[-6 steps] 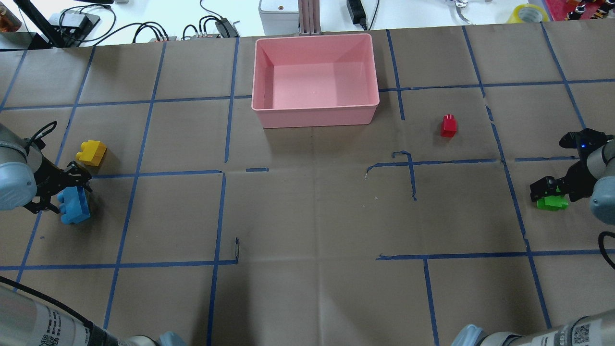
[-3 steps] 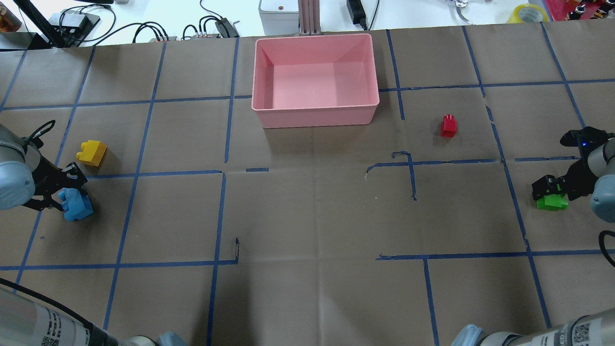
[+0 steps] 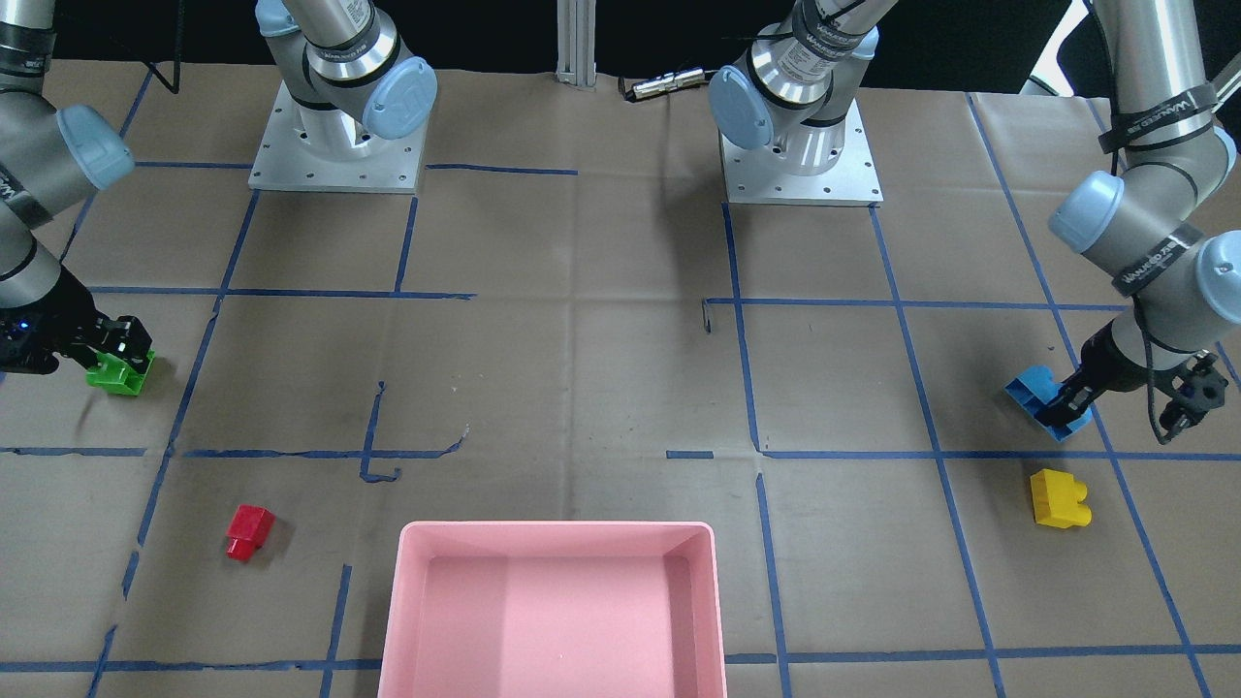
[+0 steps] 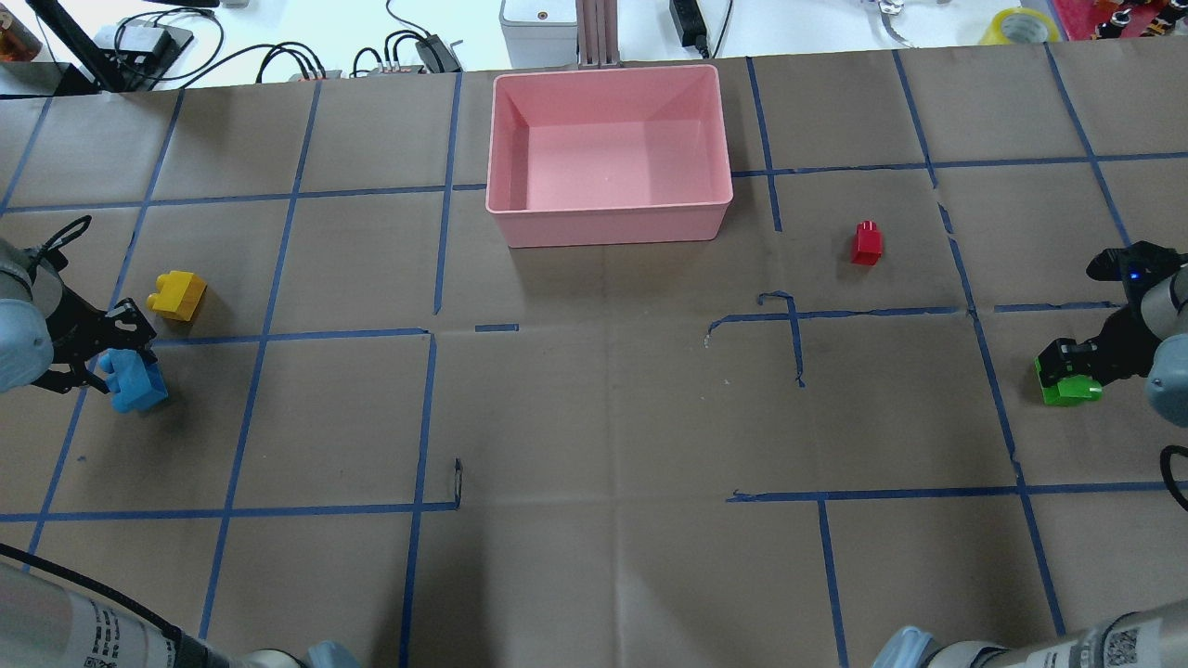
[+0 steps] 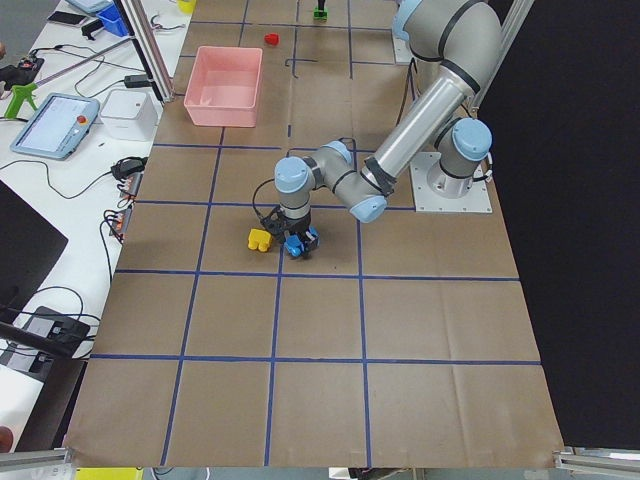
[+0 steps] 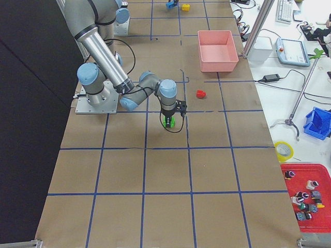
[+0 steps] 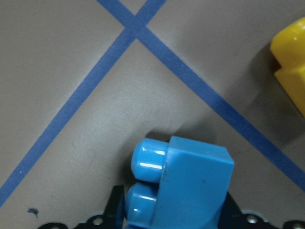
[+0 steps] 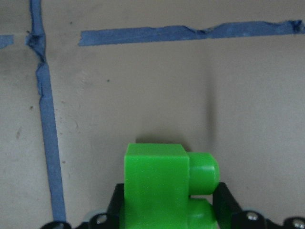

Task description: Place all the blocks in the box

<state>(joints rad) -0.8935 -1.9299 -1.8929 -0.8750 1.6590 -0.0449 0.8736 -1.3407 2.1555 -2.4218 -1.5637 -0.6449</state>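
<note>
My left gripper is shut on the blue block at the table's left edge, low over the paper. The wrist view shows the blue block between the fingers. The yellow block lies just beyond it, apart. My right gripper is shut on the green block at the right edge. The green block sits between the fingers, close to the table. The red block lies alone, right of the pink box, which has no blocks in it.
The table is covered in brown paper with blue tape lines. Both arm bases stand on the robot's side. Cables and devices lie past the far edge behind the box.
The blue block in my left gripper has shifted left and away from the robot, and slightly up. The right gripper has closed on the green block.
</note>
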